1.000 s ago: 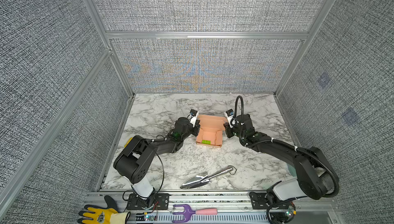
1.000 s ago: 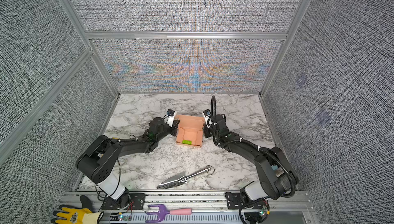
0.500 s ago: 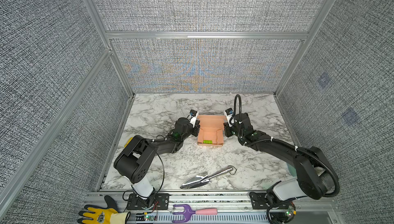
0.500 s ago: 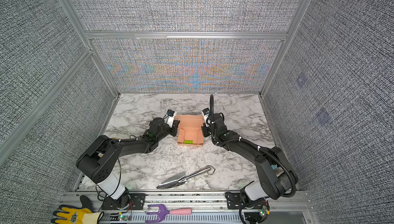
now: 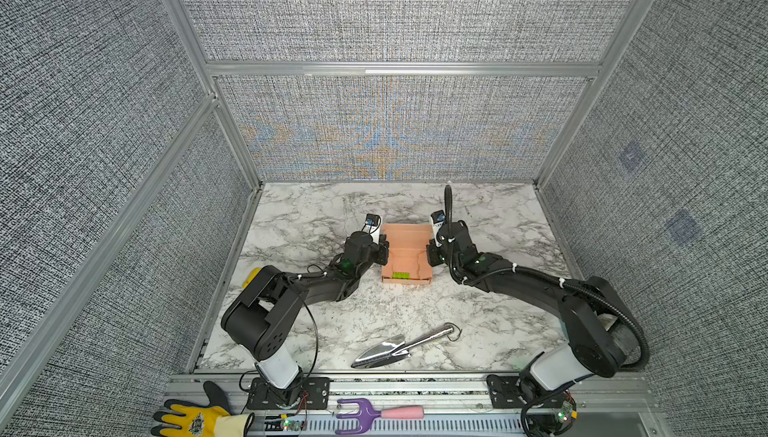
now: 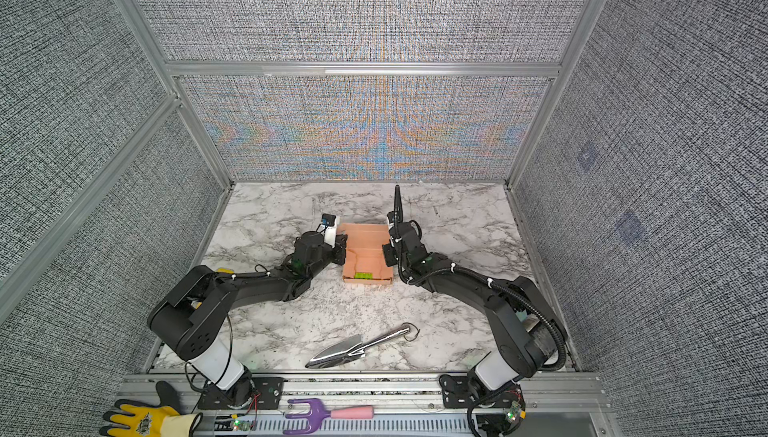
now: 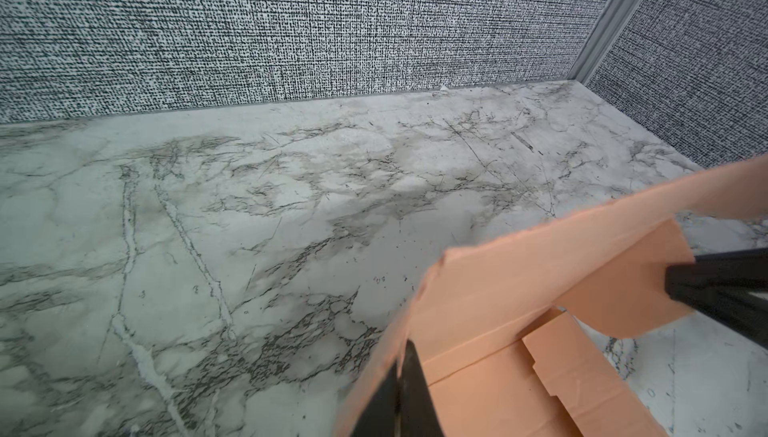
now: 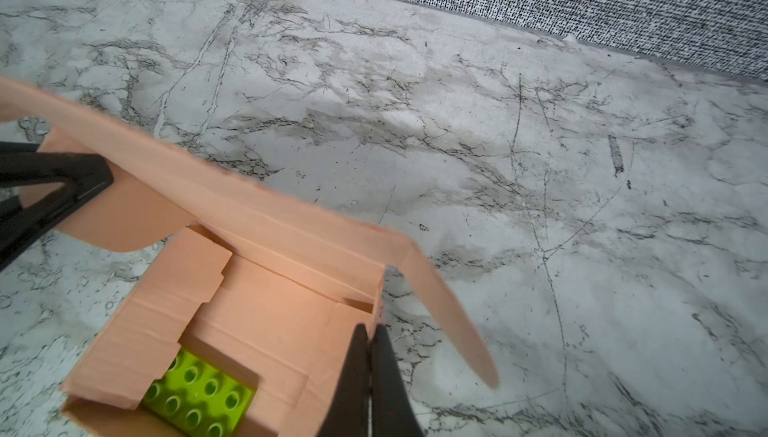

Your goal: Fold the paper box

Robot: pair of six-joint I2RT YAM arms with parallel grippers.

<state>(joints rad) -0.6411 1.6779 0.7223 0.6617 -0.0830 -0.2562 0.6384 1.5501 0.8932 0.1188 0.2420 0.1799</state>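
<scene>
Right wrist view: my right claw (image 8: 370,372) is pinched together on a side wall of the box (image 8: 266,297). My left claw (image 7: 399,389) is likewise clamped on the opposite side. Box sits in the middle of the desk (image 5: 374,314), between my arms. Done, by my reading: base and walls stand, brick (image 8: 199,393) inside. Left to do: lid (image 8: 232,193) is raised and open, its flaps (image 8: 449,322) loose; lower it and tuck.

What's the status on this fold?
Left gripper, right gripper: fingers shut, each pinching a side wall of the paper box. Its lid open, green brick inside. Trowel lies apart.
</scene>
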